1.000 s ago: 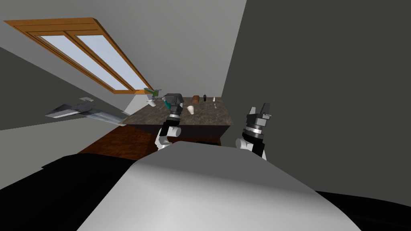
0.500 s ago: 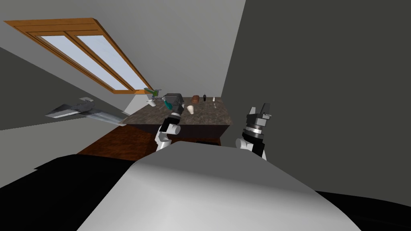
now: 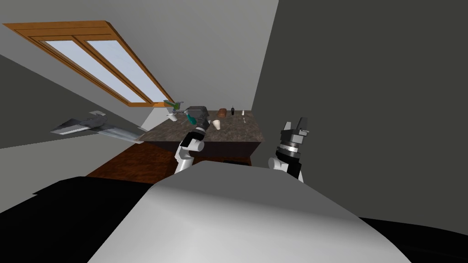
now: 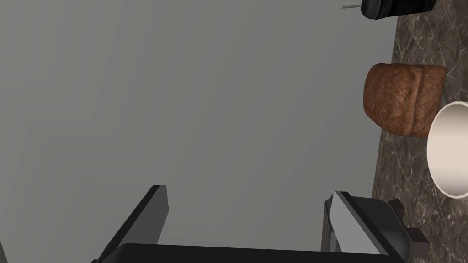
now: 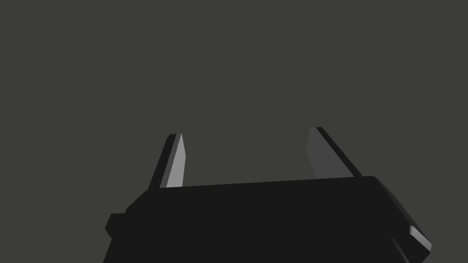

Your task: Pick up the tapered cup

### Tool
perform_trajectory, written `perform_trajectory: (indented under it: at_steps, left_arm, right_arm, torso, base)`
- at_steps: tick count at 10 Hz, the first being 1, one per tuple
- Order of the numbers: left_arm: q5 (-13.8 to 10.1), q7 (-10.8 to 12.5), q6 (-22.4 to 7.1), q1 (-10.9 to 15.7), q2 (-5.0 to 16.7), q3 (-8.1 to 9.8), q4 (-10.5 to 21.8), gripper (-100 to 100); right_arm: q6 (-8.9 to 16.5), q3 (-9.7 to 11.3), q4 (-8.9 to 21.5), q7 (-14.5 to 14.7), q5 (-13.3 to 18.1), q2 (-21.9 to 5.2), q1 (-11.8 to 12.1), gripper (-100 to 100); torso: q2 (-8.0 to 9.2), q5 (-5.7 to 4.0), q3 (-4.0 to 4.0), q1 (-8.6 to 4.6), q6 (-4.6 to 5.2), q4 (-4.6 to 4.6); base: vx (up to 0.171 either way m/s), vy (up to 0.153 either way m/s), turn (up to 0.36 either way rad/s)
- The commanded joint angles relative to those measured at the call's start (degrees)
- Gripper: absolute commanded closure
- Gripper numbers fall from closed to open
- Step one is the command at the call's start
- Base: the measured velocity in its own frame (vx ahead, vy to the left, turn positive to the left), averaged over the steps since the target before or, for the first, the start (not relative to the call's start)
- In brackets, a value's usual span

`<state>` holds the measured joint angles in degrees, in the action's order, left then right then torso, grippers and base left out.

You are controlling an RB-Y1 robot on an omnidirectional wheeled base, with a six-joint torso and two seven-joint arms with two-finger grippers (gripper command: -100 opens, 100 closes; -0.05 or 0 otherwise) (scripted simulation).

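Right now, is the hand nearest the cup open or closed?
Open: the left gripper has its two fingers wide apart, nothing between them; the cup sits beside it, untouched.

- Left gripper (image 4: 249,191) hangs over the dark marbled stone-look counter (image 3: 228,134), fingers spread wide. The gap between them holds nothing; the plain grey wall (image 4: 183,91) is behind.
- White tapered cup (image 4: 450,150) stands outside that gap, just beside one finger, with a strip of bare counter between them.
- Brown rounded bread loaf (image 4: 404,100) stands clear of the cup on its wall side; bare counter lies between them.
- Black lidded tumbler (image 4: 393,7) stands farther along the wall, apart from the loaf.
- Small teal object (image 3: 192,119) sits close by the left wrist, on the window side.
- Bare marbled surface runs from the cup to the counter's front edge.
- Right gripper (image 3: 295,122), fingers apart, is off the counter's right corner, facing the dark grey wall (image 3: 365,91).
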<state>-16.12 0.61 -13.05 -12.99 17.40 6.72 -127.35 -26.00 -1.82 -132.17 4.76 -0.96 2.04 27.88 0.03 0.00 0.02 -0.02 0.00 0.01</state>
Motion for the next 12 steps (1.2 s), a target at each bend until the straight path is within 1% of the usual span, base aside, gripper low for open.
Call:
perform_trajectory:
  at_steps: [1, 2, 3, 4, 5, 6, 7, 8, 9, 10, 11, 12]
  left_arm:
    - [-0.38, 0.43, -2.86, 1.03, 0.33, 0.05, 0.85, -100]
    - [-0.38, 0.43, -3.57, 1.03, 0.33, 0.05, 0.85, -100]
    - [-1.52, 1.48, -5.93, 2.42, 1.47, 0.53, 1.68, -100]
    - [-1.52, 1.48, -7.50, 2.42, 1.47, 0.53, 1.68, -100]
    - [-2.63, 2.53, -9.23, 3.84, 2.60, 1.00, 2.55, -100]
    - [-2.63, 2.53, -10.92, 3.84, 2.60, 1.00, 2.55, -100]
    - [-2.63, 2.53, -11.72, 3.84, 2.60, 1.00, 2.55, -100]
    - [-3.70, 3.57, -13.67, 5.29, 3.71, 1.46, 3.47, -100]
    - [-3.70, 3.57, -15.14, 5.29, 3.71, 1.46, 3.47, -100]
    - [-3.70, 3.57, -15.83, 5.29, 3.71, 1.46, 3.47, -100]
    - [-4.72, 4.60, -18.03, 6.75, 4.80, 1.91, 4.43, -100]
    - [-4.72, 4.60, -19.66, 6.75, 4.80, 1.91, 4.43, -100]
  right_arm:
    - [0.00, 0.00, 0.00, 0.00, 0.00, 0.00, 0.00, 0]
    - [0.00, 0.00, 0.00, 0.00, 0.00, 0.00, 0.00, 0]
    - [0.00, 0.00, 0.00, 0.00, 0.00, 0.00, 0.00, 0]
    - [0.00, 0.00, 0.00, 0.00, 0.00, 0.00, 0.00, 0]
    - [0.00, 0.00, 0.00, 0.00, 0.00, 0.00, 0.00, 0]
    - [0.00, 0.00, 0.00, 0.00, 0.00, 0.00, 0.00, 0]
    - [0.00, 0.00, 0.00, 0.00, 0.00, 0.00, 0.00, 0]
    - [0.00, 0.00, 0.00, 0.00, 0.00, 0.00, 0.00, 0]
    - [0.00, 0.00, 0.00, 0.00, 0.00, 0.00, 0.00, 0]
    - [0.00, 0.00, 0.00, 0.00, 0.00, 0.00, 0.00, 0]
    - [0.00, 0.00, 0.00, 0.00, 0.00, 0.00, 0.00, 0]
    - [0.00, 0.00, 0.00, 0.00, 0.00, 0.00, 0.00, 0]
  torso:
    - [0.00, 0.00, 0.00, 0.00, 0.00, 0.00]
    - [0.00, 0.00, 0.00, 0.00, -0.01, 0.00]
    - [-0.02, 0.00, -0.01, 0.01, -0.01, 0.00]
    - [-0.02, 0.00, -0.01, 0.01, 0.00, 0.00]
    - [-0.02, 0.00, -0.01, 0.01, -0.01, -0.01]
    - [-0.02, 0.00, -0.01, 0.01, 0.00, 0.00]
    - [-0.02, 0.00, -0.01, 0.01, -0.01, -0.01]
    - [-0.02, 0.00, -0.01, 0.01, -0.01, 0.00]
    - [-0.03, 0.00, -0.01, 0.02, 0.00, -0.01]
    - [-0.02, 0.01, -0.01, 0.02, -0.01, -0.01]
    - [-0.03, 0.01, -0.02, 0.02, -0.01, -0.01]
    - [-0.03, 0.00, -0.02, 0.01, 0.00, -0.01]
  base:
    - [-0.011, -0.007, -0.008]
    - [0.000, 0.000, 0.000]
    - [-0.007, -0.005, -0.018]
    - [-0.008, -0.004, -0.012]
    - [-0.008, -0.007, -0.018]
    - [-0.007, -0.006, -0.014]
    - [0.000, 0.000, 0.000]
    - [-0.005, -0.003, -0.031]
    - [-0.005, -0.002, -0.015]
    - [0.000, 0.000, 0.000]
    - [-0.004, -0.004, -0.033]
    - [-0.002, -0.003, -0.021]
